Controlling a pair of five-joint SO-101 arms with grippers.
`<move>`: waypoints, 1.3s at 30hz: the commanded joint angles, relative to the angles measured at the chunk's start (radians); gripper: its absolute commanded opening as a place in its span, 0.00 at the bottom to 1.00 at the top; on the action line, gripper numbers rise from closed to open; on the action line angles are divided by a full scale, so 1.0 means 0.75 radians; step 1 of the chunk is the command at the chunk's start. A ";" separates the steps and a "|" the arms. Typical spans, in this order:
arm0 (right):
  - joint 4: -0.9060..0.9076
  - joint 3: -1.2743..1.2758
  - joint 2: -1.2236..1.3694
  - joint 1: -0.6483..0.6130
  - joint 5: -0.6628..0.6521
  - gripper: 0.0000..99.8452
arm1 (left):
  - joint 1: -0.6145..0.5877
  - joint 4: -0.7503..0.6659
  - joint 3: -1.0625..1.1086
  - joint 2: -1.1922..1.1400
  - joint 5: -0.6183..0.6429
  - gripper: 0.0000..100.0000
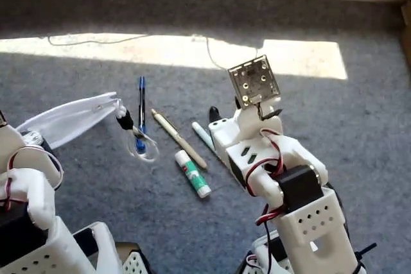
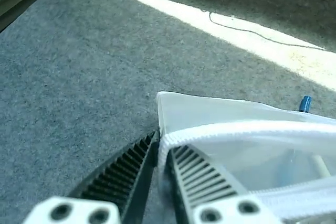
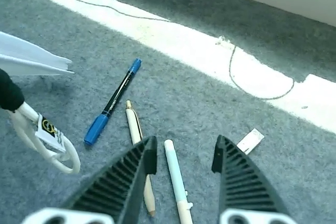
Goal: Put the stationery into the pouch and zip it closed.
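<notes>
A white translucent pouch (image 1: 70,120) is held up above the grey carpet at the left, with a black zip pull and white cord loop (image 1: 131,134) at its right end. My left gripper (image 2: 160,148) is shut on the pouch's (image 2: 236,129) zip-edge corner. To the right of the pouch lie a blue pen (image 1: 140,113), a beige pen (image 1: 178,138), a glue stick (image 1: 192,173) and a pale pen (image 1: 204,136). My right gripper (image 3: 184,156) hangs part open well above the carpet. Farther off lies the blue pen (image 3: 113,100).
A bright strip of sunlight crosses the carpet behind the pens, with a thin cable (image 3: 247,85) lying across it. A small white tag (image 3: 250,140) lies near my right gripper. The cord loop (image 3: 47,140) carries a small label.
</notes>
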State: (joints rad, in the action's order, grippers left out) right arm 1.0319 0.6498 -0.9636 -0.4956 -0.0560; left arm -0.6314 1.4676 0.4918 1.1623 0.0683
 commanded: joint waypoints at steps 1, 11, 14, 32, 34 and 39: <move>-0.042 -0.085 0.132 -0.038 0.041 0.17 | -0.009 -0.004 -0.075 -0.015 0.008 0.01; -0.038 -0.435 0.611 -0.044 0.200 0.17 | -0.028 0.000 -0.075 -0.015 -0.031 0.01; -0.040 -0.500 0.707 -0.044 0.229 0.17 | -0.099 -0.006 -0.077 -0.015 -0.031 0.01; -0.042 -1.089 1.425 -0.140 0.481 0.17 | -0.244 0.002 -0.052 -0.007 -0.031 0.01; -0.042 -1.171 1.525 -0.140 0.485 0.17 | -0.249 0.002 -0.050 -0.013 -0.033 0.01; -0.042 -1.366 1.771 -0.159 0.487 0.17 | -0.249 0.004 -0.050 -0.007 -0.033 0.01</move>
State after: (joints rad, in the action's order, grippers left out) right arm 1.0273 -0.2509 0.3237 -0.5892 0.2984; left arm -0.8048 1.4676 0.4918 1.1623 0.0499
